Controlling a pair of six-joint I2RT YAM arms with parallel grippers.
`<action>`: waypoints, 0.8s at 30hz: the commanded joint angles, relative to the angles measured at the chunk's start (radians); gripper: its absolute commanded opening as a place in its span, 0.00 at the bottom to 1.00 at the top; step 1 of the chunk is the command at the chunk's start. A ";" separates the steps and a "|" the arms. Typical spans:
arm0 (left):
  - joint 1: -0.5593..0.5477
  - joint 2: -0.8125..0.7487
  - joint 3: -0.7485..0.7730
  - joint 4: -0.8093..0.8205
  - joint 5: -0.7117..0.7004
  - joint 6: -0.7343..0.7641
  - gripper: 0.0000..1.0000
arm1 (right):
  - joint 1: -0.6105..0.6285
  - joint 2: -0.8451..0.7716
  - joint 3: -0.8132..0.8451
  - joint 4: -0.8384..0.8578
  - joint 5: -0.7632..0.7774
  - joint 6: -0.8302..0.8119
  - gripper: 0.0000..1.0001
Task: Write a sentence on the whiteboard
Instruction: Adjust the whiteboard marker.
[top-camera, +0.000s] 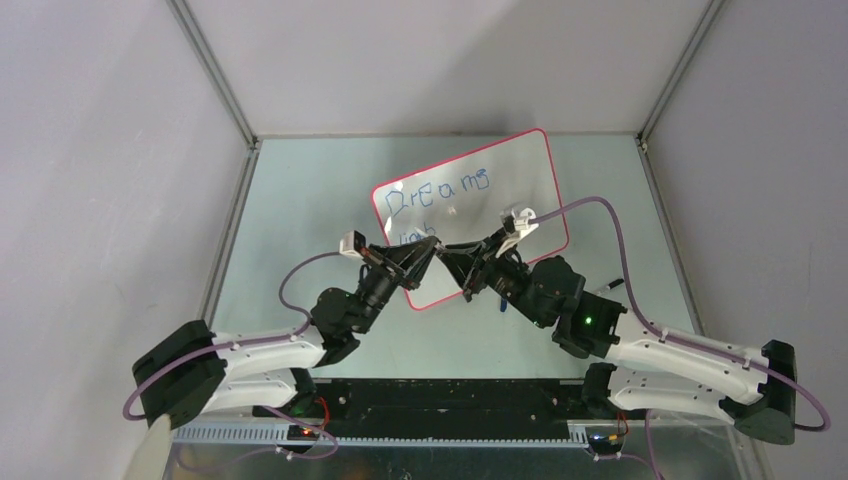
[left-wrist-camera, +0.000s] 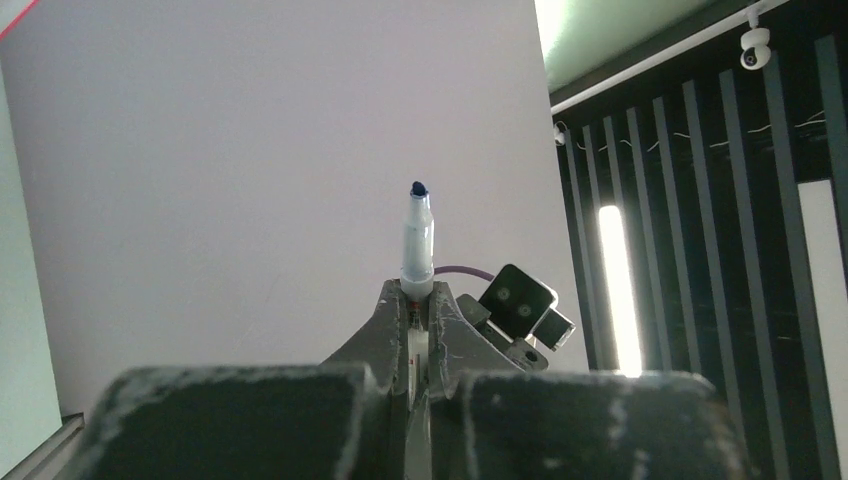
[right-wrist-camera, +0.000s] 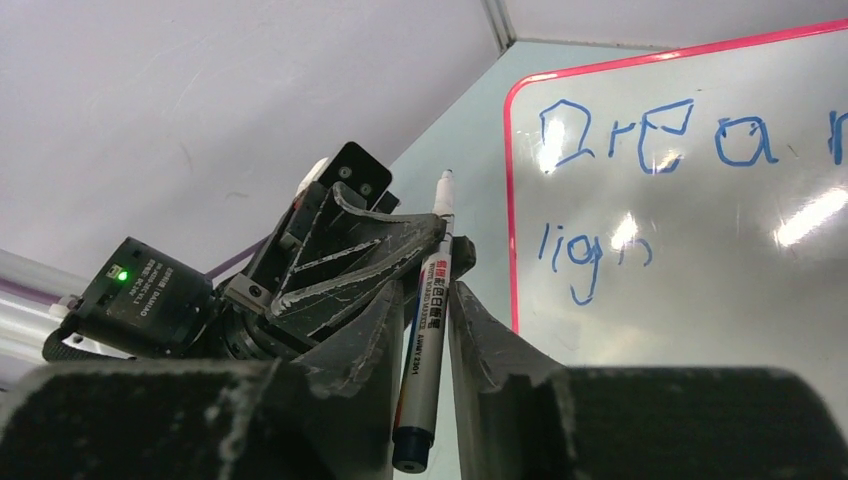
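The whiteboard (top-camera: 520, 170) lies tilted on the table, white with a red-pink rim. The sentence (top-camera: 438, 190) in blue reads "Dreams" on the top line, with "ligh" (right-wrist-camera: 590, 255) below it in the right wrist view. Both grippers meet over the board's near left corner. My left gripper (left-wrist-camera: 417, 295) is shut on a white marker (left-wrist-camera: 417, 240), its blue tip pointing away from the fingers. In the right wrist view the marker's barrel (right-wrist-camera: 430, 330) runs between the fingers of my right gripper (right-wrist-camera: 425, 284). They stand narrowly open around it, a thin gap on the left side.
A small blue piece (top-camera: 497, 303) lies on the table just under the right wrist, and a dark stick-like object (top-camera: 610, 285) lies further right. Metal frame posts (top-camera: 215, 70) and grey walls enclose the green table (top-camera: 300, 200).
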 joint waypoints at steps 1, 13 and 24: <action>-0.012 0.019 0.022 0.071 -0.025 -0.013 0.00 | 0.005 0.005 0.053 0.027 0.020 -0.009 0.24; -0.033 0.068 0.022 0.139 -0.028 -0.022 0.00 | 0.003 0.020 0.061 0.023 0.023 -0.006 0.22; -0.048 0.079 0.011 0.181 -0.048 -0.009 0.11 | 0.000 0.016 0.068 -0.016 0.048 0.012 0.00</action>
